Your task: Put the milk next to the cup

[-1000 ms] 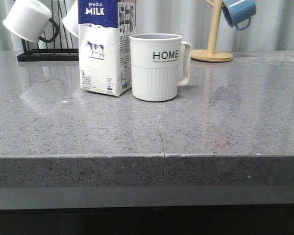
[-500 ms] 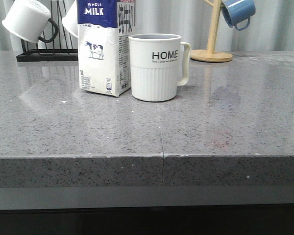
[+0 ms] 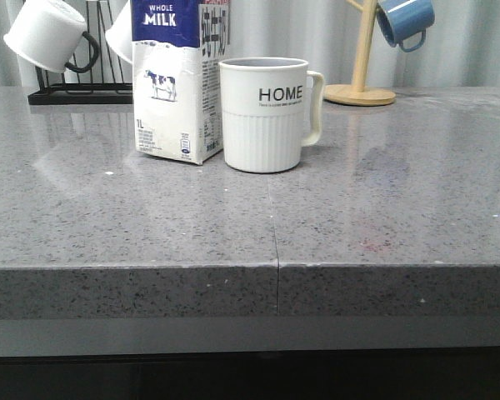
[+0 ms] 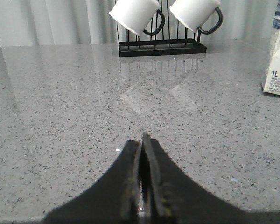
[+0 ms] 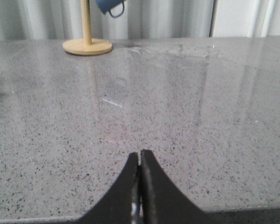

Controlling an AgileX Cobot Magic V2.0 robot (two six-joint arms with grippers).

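The milk carton point(image 3: 173, 83), white with a dark blue top and a cow picture, stands upright on the grey counter point(image 3: 250, 217). Right beside it on the right stands the off-white HOME cup point(image 3: 267, 115), handle to the right; the two look to touch or nearly touch. A corner of the carton shows in the left wrist view point(image 4: 279, 60). My left gripper point(image 4: 141, 140) is shut and empty, low near the counter's front edge. My right gripper point(image 5: 139, 156) is shut and empty, also near the front edge. Neither gripper shows in the front view.
A black rack point(image 3: 75, 92) with white, black-handled mugs point(image 3: 46, 35) stands at the back left; it also shows in the left wrist view point(image 4: 161, 46). A wooden stand point(image 3: 362, 83) with a blue mug point(image 3: 406, 21) is at the back right.
The front view has shifted very slightly; carton and cup stand in the same spots.
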